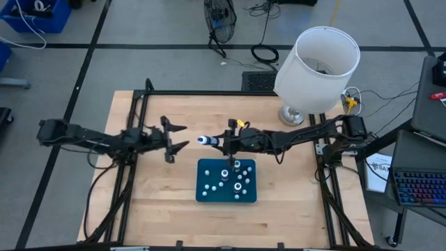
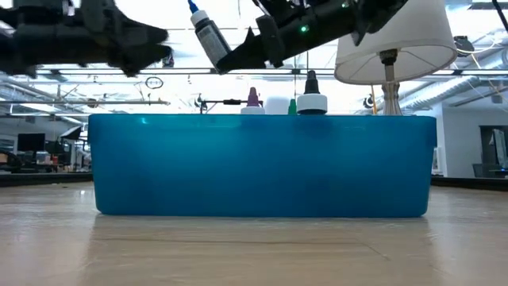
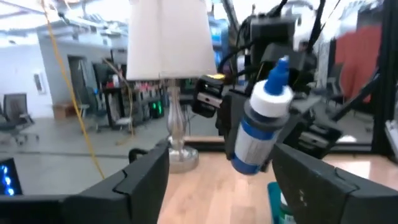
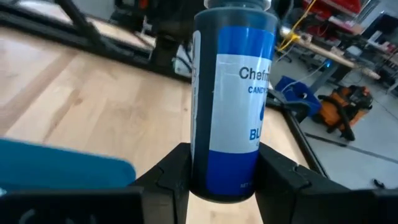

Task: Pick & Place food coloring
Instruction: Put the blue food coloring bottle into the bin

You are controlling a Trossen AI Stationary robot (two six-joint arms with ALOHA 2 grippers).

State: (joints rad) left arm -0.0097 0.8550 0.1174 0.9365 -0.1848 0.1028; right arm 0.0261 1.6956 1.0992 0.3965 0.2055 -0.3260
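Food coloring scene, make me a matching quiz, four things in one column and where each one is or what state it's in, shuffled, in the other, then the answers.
Things:
1. blue bottle
2. left gripper
3. teal tray
4. lamp

Places or states:
A. open, facing the bottle's tip
B. standing at the table's far right corner
C. held off the table in the right gripper
D. on the table, holding small capped bottles

Pairs: 1-C, 2-A, 3-D, 4-B

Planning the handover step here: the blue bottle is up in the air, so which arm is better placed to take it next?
Left. Its open hand faces the bottle, which the right hand holds out toward it above the table.
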